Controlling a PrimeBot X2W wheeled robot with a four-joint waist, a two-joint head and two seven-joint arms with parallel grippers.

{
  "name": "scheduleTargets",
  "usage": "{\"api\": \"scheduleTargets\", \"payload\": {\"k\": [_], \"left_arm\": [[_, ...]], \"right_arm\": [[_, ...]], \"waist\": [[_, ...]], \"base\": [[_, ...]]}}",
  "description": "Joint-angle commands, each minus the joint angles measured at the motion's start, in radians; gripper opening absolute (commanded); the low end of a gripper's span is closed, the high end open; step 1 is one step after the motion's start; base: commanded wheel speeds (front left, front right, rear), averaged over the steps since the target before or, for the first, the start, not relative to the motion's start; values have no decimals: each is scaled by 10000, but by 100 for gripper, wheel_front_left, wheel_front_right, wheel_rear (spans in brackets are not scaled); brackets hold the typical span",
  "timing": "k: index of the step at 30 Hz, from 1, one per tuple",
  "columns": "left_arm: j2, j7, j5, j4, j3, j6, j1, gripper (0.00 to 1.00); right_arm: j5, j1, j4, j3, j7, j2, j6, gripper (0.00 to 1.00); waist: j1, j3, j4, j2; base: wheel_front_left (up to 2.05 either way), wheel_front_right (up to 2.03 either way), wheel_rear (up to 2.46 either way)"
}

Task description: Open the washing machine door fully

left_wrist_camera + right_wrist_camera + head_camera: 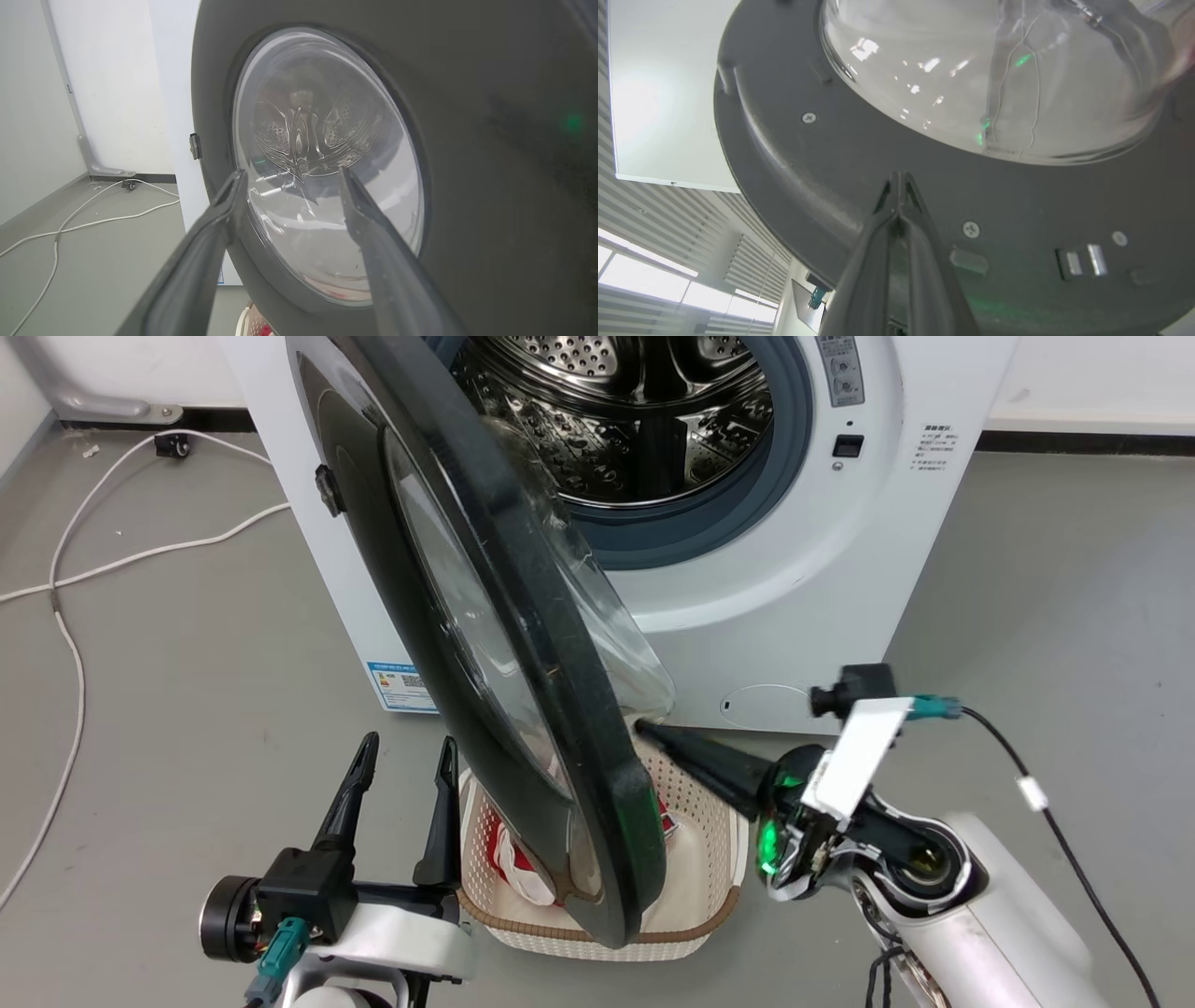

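The washing machine door (pixel 551 625), round and glossy black with a bulging glass window, stands partly swung out from the white washing machine (pixel 803 597), baring the steel drum (pixel 635 411). My right gripper (pixel 646 728) is shut with nothing in it. Its tips touch the door's inner face below the glass bowl, as the right wrist view shows: right gripper (pixel 899 176), door (pixel 794 158). My left gripper (pixel 406 751) is open and holds nothing, just in front of the door's outer face. In the left wrist view the left gripper (pixel 289 179) points at the door (pixel 490 186) and its window.
A white woven basket (pixel 714 859) with white and red cloth sits on the floor under the door's lower edge. A white cable (pixel 70 644) trails over the grey floor at the left. A black cable (pixel 1064 840) hangs by my right arm.
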Motion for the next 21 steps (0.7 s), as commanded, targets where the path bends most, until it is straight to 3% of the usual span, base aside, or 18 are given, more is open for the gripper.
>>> {"api": "scheduleTargets", "payload": {"k": [1,8,16,21], "left_arm": [[2,-26,-28,4,19,42,62,100],[2,-26,-47,39,78,94,159,100],[2,-26,25,110,228,86,308,100],[4,-26,55,212,366,46,469,100]], "right_arm": [[-103,218,-67,-126,-281,-10,23,0],[-1123,952,-364,-1334,-3307,-130,25,0],[-1762,2378,-1157,-2491,-5286,-758,25,0],[-2825,3332,-1554,-2873,-6600,-1238,24,0]], "waist": [[1,-10,-4,0],[1,-155,-112,0],[1,-306,-389,0],[1,-468,-516,0]], "base": [[0,0,0],[0,0,0],[0,0,0],[0,0,0]]}}
